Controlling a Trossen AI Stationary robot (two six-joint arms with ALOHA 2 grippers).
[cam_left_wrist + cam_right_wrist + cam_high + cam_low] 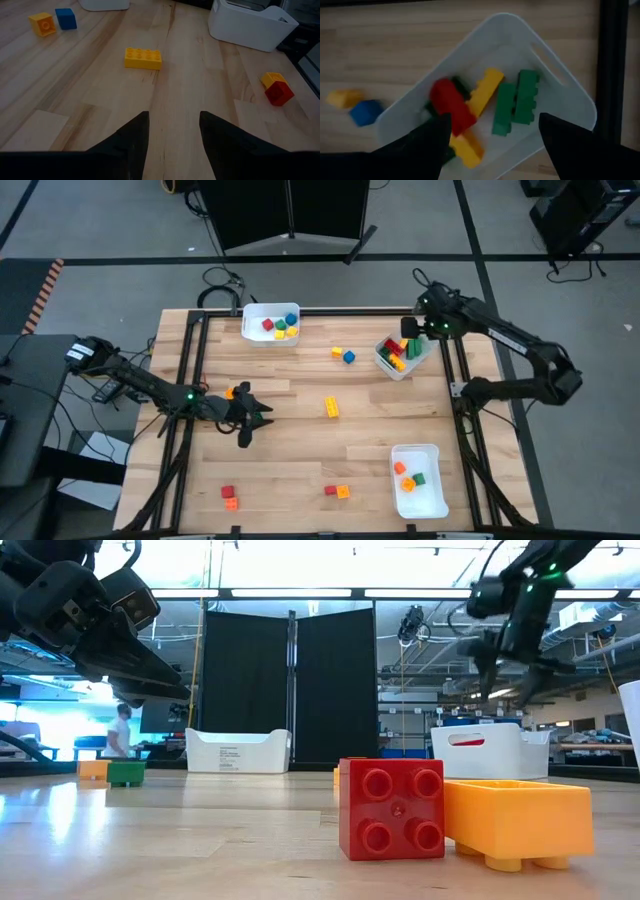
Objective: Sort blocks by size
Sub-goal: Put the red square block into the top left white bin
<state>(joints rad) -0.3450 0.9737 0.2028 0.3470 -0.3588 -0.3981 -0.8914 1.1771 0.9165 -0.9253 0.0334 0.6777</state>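
Note:
My left gripper (250, 423) hovers open low over the table's left middle, with nothing between its fingers (172, 135). Ahead of it a long yellow brick (143, 58) lies flat on the wood (331, 408). My right gripper (415, 330) hangs open, pointing steeply down above the far-right white bin (560, 100), touching nothing (492, 145). In that bin lie red (451, 102), yellow (485, 90) and green (517, 100) bricks. A yellow cube (337, 352) and a blue cube (348, 357) sit on the table beside that bin.
A white bin (270, 323) with several small blocks stands at the far left-centre, another (418, 480) at the near right. Red and orange blocks sit near the front edge (336, 491), (230, 497). An orange block (231, 392) lies by my left arm. Dark frame rails (185, 380) border the table.

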